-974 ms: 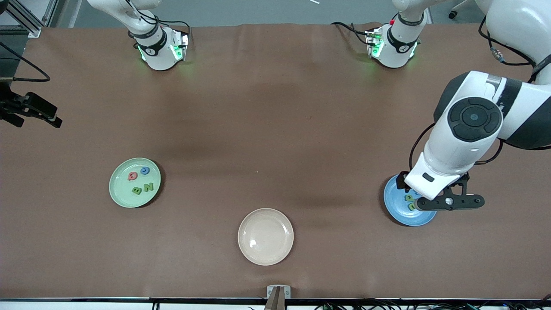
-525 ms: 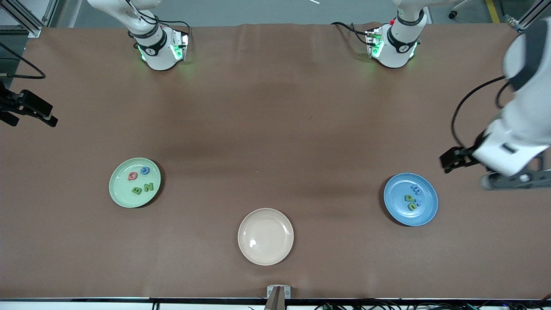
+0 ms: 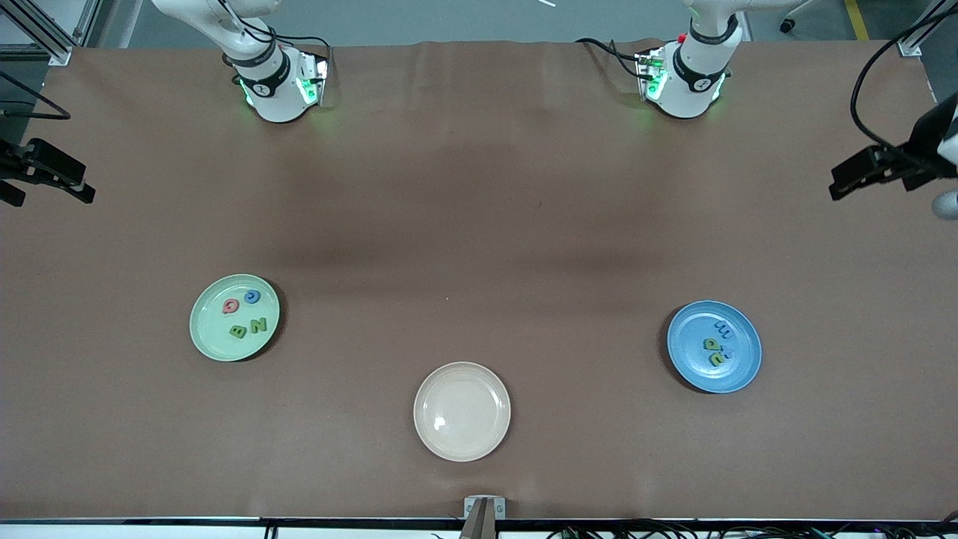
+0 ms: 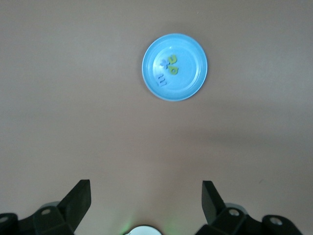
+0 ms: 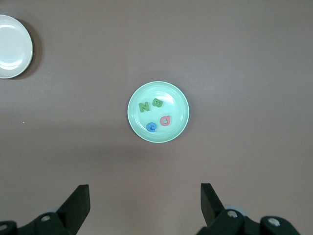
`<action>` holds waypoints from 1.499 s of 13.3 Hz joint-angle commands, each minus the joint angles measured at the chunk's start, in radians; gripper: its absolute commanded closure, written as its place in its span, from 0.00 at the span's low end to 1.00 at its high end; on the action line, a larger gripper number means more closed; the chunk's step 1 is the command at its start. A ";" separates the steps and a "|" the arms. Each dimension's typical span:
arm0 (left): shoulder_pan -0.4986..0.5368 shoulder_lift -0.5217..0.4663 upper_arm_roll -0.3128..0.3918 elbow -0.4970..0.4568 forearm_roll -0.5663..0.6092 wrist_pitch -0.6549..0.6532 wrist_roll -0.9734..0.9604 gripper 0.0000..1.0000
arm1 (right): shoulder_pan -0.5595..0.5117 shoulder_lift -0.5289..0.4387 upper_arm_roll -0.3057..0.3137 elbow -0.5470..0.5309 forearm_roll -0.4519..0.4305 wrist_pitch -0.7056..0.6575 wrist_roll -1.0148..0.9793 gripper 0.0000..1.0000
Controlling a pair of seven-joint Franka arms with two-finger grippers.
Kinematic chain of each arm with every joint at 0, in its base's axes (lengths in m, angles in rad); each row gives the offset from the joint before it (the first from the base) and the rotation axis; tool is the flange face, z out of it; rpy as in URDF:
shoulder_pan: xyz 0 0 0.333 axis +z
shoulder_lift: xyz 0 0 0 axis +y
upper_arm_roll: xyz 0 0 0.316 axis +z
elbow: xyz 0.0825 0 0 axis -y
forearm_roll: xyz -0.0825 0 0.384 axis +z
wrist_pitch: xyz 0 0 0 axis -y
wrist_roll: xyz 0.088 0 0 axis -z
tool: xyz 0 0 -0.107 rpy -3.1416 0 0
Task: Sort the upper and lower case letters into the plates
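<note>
Nearest the front camera we see a cream plate [image 3: 462, 411] lying empty on the brown worktop [image 3: 479, 209], about midway between the two ends. A little farther from the camera, toward the left arm's end, sits the blue plate [image 3: 737, 367], and in it lie a green letter [image 3: 712, 344], a second green letter [image 3: 716, 358] touching it, and two blue letters [image 3: 723, 327] just beside them; the left wrist view shows the same blue plate with its letters grouped off-centre. At about the same depth, toward the right arm's end, sits the mint green plate [image 3: 209, 340], holding four letters close together: a green N [image 3: 258, 325], a green B [image 3: 238, 331], a red letter [image 3: 230, 305] and a blue letter [image 3: 252, 296]. The three plates lie well apart from each other. Farther still, the left pincer [image 4: 145, 196] hangs high over the worktop at the left arm's end, its fingers [image 4: 78, 198] spread wide apart and holding nothing. The right pincer [image 5: 145, 198] hangs likewise over the worktop at the right arm's end, fingers [image 5: 78, 200] wide apart and empty. Farthest from the camera stand the two arm bases [image 3: 281, 82].
</note>
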 commanded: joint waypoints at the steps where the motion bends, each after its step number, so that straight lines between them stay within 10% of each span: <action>1: -0.031 -0.104 0.025 -0.125 -0.015 0.020 0.031 0.00 | -0.020 -0.001 0.015 0.011 -0.014 -0.014 -0.016 0.00; 20: -0.031 -0.119 0.004 -0.172 -0.026 0.129 0.131 0.00 | -0.020 -0.001 0.015 0.014 -0.015 -0.014 -0.016 0.00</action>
